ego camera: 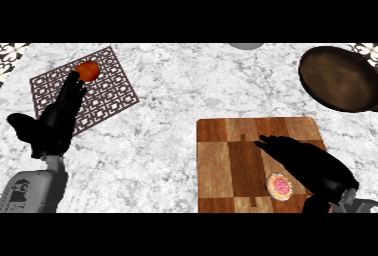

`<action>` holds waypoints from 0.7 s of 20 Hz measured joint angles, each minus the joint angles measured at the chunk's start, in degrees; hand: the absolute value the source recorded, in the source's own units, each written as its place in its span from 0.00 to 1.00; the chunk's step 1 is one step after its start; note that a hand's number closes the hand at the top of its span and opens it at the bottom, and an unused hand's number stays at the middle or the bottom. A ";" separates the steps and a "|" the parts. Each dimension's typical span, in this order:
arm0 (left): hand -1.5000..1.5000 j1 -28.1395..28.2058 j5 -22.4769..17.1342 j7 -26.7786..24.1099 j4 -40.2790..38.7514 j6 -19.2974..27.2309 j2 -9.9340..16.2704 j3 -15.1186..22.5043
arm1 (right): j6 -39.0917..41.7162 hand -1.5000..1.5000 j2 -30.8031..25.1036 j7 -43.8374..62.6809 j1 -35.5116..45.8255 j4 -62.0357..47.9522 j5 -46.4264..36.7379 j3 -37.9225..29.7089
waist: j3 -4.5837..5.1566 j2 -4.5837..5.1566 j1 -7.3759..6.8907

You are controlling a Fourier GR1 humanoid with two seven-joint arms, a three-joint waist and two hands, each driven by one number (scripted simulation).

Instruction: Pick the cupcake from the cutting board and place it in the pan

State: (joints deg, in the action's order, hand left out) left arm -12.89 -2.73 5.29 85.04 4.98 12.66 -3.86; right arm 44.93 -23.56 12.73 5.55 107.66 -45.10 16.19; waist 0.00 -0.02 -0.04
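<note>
Hovering right hand (pixel 310 162), cupcake (pixel 280 186), cutting board (pixel 221 165)

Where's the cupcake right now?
In the head view, the cupcake sits near the lower right corner of the cutting board, right beside the right hand, well below the pan.

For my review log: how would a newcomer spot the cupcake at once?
Find the wooden cutting board at the counter's lower right. Near its bottom edge, beside the right hand, sits the cupcake: small and round with pink frosting, unlike the orange ball on the far-left mat.
</note>
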 measured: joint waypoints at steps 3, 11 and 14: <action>0.50 0.74 0.47 0.35 1.23 -0.07 -0.36 -0.09 | -1.47 0.00 -0.24 -2.80 0.26 -3.62 -2.14 0.08 | 0.00 0.01 -0.05; 0.50 -0.14 1.46 0.00 -0.16 -0.66 -1.13 -0.70 | -3.30 1.00 1.32 -7.37 -1.09 -8.52 -6.05 2.43 | -0.01 0.01 0.04; 0.50 0.40 1.81 -0.26 0.00 -0.50 -2.04 -0.26 | -5.57 1.00 0.81 -10.84 -0.78 -9.42 -7.90 4.05 | 0.08 -0.07 0.02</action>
State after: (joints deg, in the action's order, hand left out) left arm -12.49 -0.92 5.03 85.05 4.48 10.63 -4.12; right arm 39.36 -22.75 1.88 4.77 98.24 -52.99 20.24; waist 0.08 -0.09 -0.02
